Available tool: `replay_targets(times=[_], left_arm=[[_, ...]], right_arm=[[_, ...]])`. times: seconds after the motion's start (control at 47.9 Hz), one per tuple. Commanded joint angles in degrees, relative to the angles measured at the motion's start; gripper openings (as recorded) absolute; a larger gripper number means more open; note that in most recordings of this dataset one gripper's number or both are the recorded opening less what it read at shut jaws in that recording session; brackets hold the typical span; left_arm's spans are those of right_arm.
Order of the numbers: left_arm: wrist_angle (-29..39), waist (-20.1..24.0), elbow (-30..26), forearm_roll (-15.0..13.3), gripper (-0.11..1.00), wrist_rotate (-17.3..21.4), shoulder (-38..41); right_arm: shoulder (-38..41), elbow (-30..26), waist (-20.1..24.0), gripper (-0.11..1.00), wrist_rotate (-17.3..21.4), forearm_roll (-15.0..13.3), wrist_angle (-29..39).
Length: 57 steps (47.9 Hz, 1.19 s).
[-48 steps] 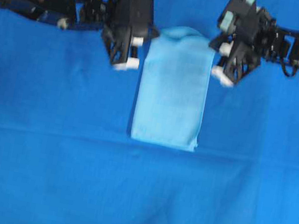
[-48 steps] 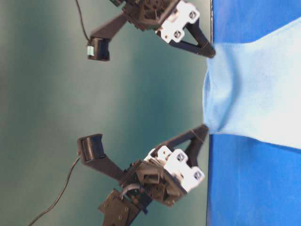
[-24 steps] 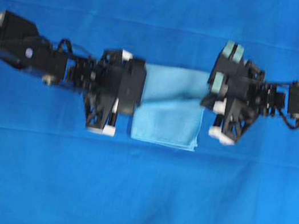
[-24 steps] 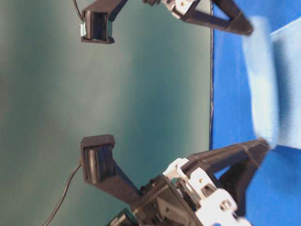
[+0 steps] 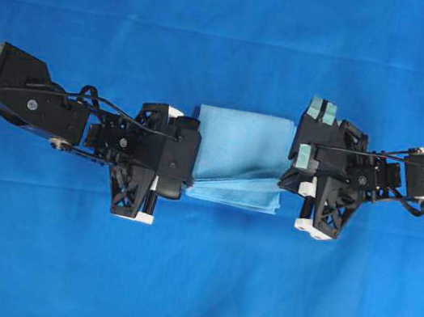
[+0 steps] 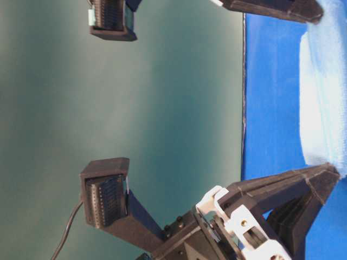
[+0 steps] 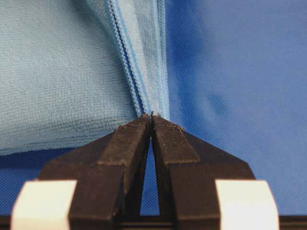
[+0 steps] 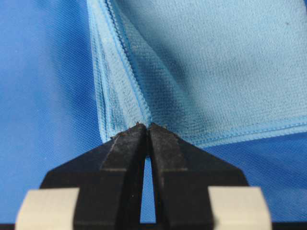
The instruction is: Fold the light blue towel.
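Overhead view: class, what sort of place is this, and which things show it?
Probably a robotics lab bench: a left gripper and right gripper pinch a light blue towel on a table draped in a royal-blue sheet, before a plain green backdrop.

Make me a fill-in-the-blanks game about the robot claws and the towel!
1. The left claw is pinched ___ on the light blue towel.
2. The right claw grips the towel's ___.
3. The towel lies on a big dark ___ sheet.

Missing words: shut; edge; blue
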Motion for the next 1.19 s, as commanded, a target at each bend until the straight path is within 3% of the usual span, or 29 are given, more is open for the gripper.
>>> replay_targets(times=[0.0, 0.209, 0.313, 0.355, 0.48, 0.543, 0.793, 0.981, 1.169], left_arm=[[-0.5, -0.1, -1.0, 0.0, 0.03, 0.4, -0.5], [-1.2, 1.0, -1.1, 0.0, 0.04, 0.4, 0.4], [-1.3, 1.0, -1.0, 0.0, 0.18, 0.4, 0.4], [-1.3, 0.9, -1.0, 0.0, 0.29, 0.4, 0.4], [-1.3, 1.0, -0.8, 0.0, 0.61, 0.5, 0.3], [-1.3, 1.0, -0.8, 0.0, 0.69, 0.5, 0.1], [0.2, 1.0, -0.5, 0.0, 0.67, 0.7, -3.4], [2.5, 1.0, 1.0, 0.0, 0.67, 1.3, -11.0], [2.5, 1.7, 5.0, 0.0, 0.67, 2.7, -20.7]], right_arm=[[0.2, -0.9, -0.1, 0.04, -0.1, 0.0, -1.1], [1.8, -1.1, -0.7, 0.04, -0.1, 0.0, -1.8], [2.4, -1.6, -0.7, 0.05, -0.1, 0.0, -1.8], [2.5, -2.1, -0.6, 0.13, -0.1, 0.0, -2.1], [3.1, -2.9, -0.1, 0.51, -0.1, -0.1, -2.9], [3.2, -3.3, 0.1, 0.65, 0.0, 0.0, -2.8], [0.2, -4.7, 1.1, 0.62, 0.8, 0.1, 1.4], [-6.2, -6.2, 2.1, 0.62, 0.6, -0.1, 7.6], [-15.2, -4.7, 2.1, 0.62, -0.4, -3.6, 10.2]])
